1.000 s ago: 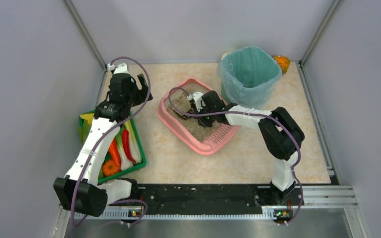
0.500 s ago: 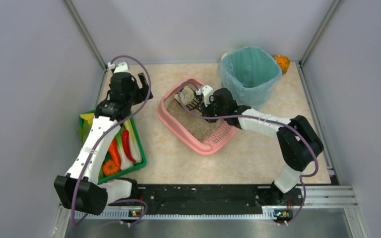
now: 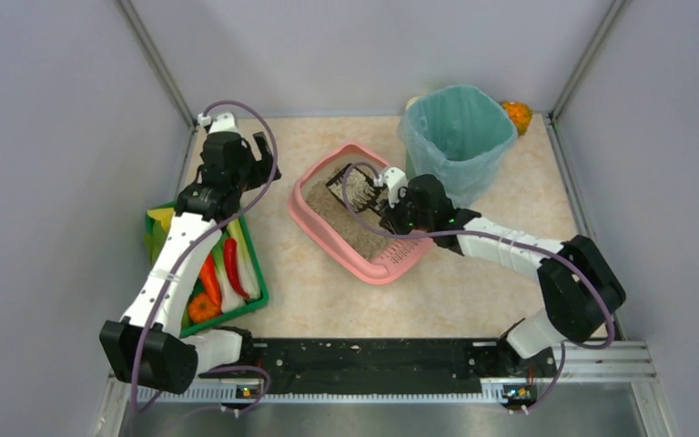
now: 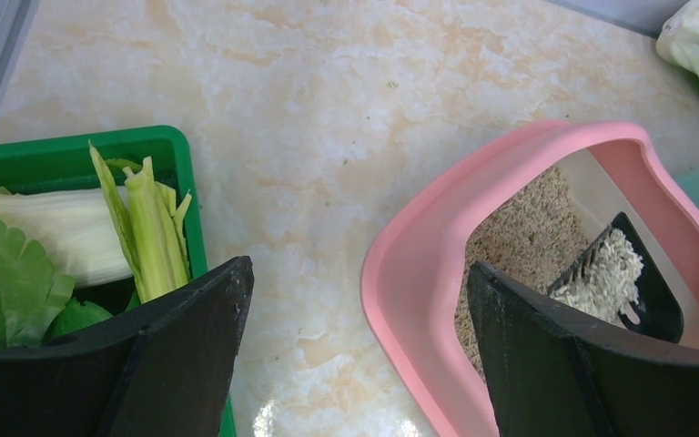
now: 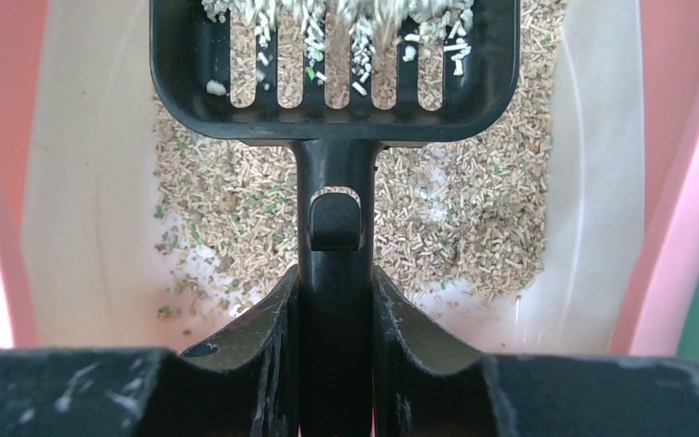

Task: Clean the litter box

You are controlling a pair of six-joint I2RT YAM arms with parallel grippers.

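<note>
Litter box [image 3: 326, 242]: centre of the top view, angled on the table [image 3: 473, 282], slotted ledge toward the lower right, sandy litter inside.
Scoop [image 5: 335, 137]: black, its slotted head over the litter at the box's upper end, with pale pellets lying on it.
Right gripper [image 5: 335, 305]: fingers closed tight on the scoop's handle, above the box.
Left gripper [image 4: 357, 271]: jaws wide apart, holding nothing, upper left, between the green tray [image 4: 73, 144] and the box.
Bin [image 3: 460, 127]: teal-lined, upper right, just beyond the box.
</note>
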